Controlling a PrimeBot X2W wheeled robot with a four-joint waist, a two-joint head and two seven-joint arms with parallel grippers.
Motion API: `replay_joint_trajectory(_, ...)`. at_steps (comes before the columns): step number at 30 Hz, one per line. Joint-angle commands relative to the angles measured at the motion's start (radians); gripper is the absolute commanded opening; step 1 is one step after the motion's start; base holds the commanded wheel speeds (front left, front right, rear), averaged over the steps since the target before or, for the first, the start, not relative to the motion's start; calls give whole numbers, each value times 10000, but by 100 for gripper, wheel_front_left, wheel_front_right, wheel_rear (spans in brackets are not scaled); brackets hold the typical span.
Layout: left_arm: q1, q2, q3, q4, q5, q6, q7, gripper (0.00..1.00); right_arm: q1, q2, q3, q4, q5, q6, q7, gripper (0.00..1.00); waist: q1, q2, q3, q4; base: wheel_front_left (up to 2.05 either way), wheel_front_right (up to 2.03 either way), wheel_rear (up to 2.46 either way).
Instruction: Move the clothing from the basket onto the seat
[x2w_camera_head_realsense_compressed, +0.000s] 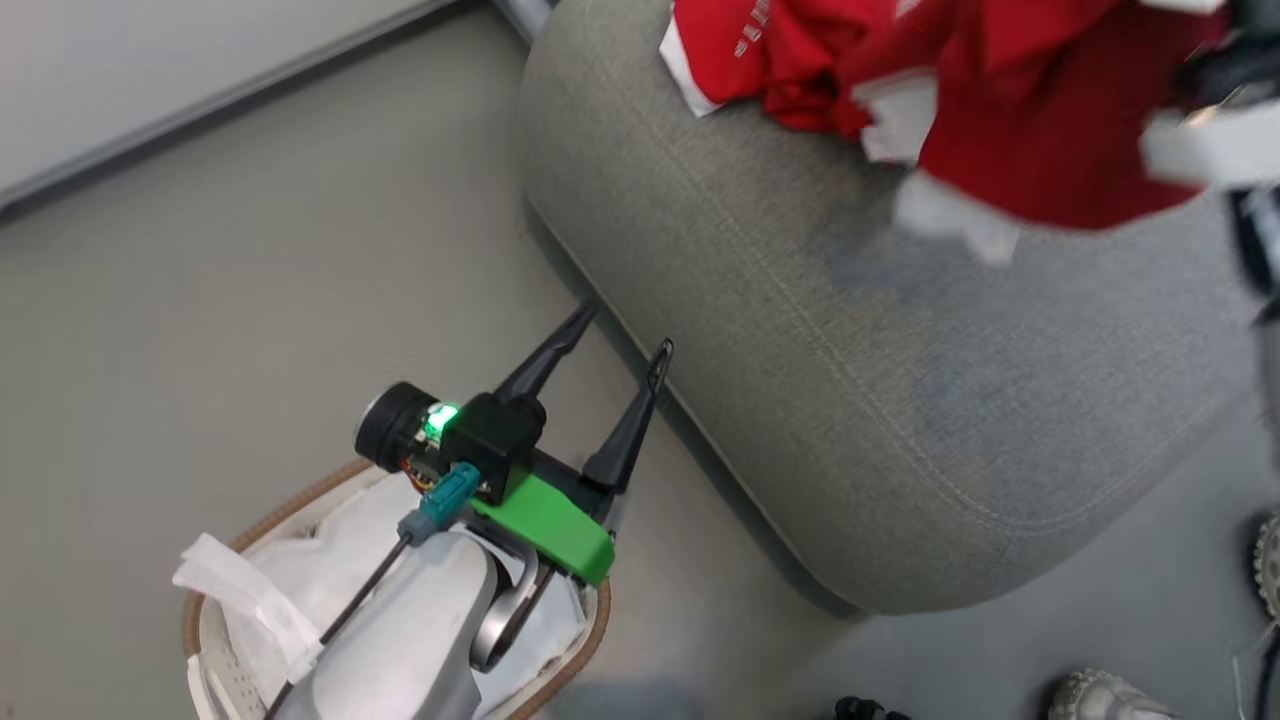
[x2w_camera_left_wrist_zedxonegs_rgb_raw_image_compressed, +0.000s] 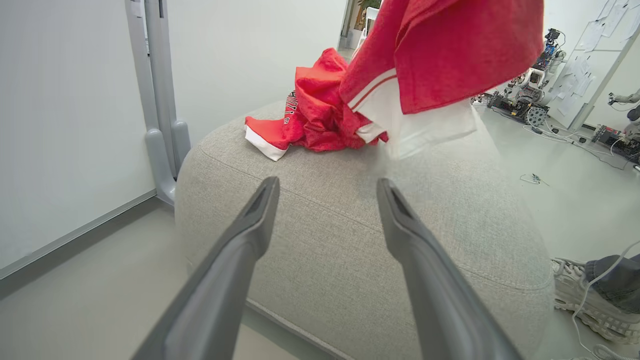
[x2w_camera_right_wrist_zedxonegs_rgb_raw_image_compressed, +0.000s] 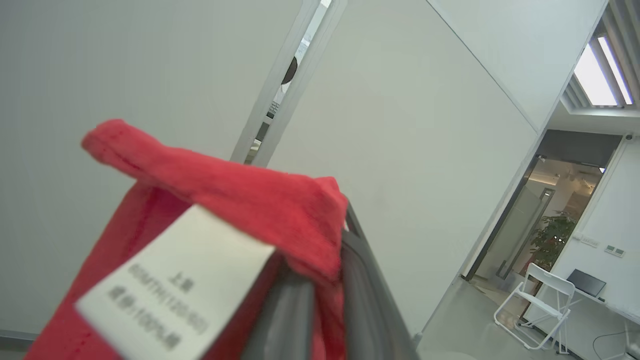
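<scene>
Shirt (x2w_camera_head_realsense_compressed: 1030, 130) is pinched by right claw (x2w_camera_right_wrist_zedxonegs_rgb_raw_image_compressed: 325, 270) over seat (x2w_camera_head_realsense_compressed: 850, 420) | left claw (x2w_camera_head_realsense_compressed: 628, 330) spread, empty | risk: snagged fabric dragged off at release.

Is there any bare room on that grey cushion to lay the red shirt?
Yes: the near half of the seat, between the clothing and the edge by the left gripper, is bare. Its far end is crowded with bunched cloth.
</scene>
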Motion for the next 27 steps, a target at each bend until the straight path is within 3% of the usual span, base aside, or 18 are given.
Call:
replay_joint_trajectory(1, -301, 130, 12, 30, 130, 0, 8, 100, -535, -226, -264, 140, -167, -14, -44, 0, 0, -1, 1182, 669, 0, 0, 0)
replay_joint_trajectory(7, -825, 250, -127, -67, 147, 0, 8, 100, -1960, -922, -1092, 1108, -613, -14, -44, 0, 0, -1, 2142, 1260, 0, 0, 0)
replay_joint_trajectory(13, -1301, 288, -251, -150, 234, 0, 8, 100, -2491, -1046, -2186, 2388, -1372, -16, -44, 0, 0, -1, 2993, 1837, 0, 0, 0)
replay_joint_trajectory(26, -1586, 254, 7, -249, 414, 0, 8, 100, -1521, -309, -4232, 4674, -2751, -16, -44, 0, 0, -1, 3794, 2536, 0, 0, 0)
replay_joint_trajectory(27, -1574, 235, 28, -244, 416, 0, 8, 100, -1439, -230, -4253, 4721, -2743, -16, -44, 22, 0, -1, 3748, 2540, 0, 0, 0)
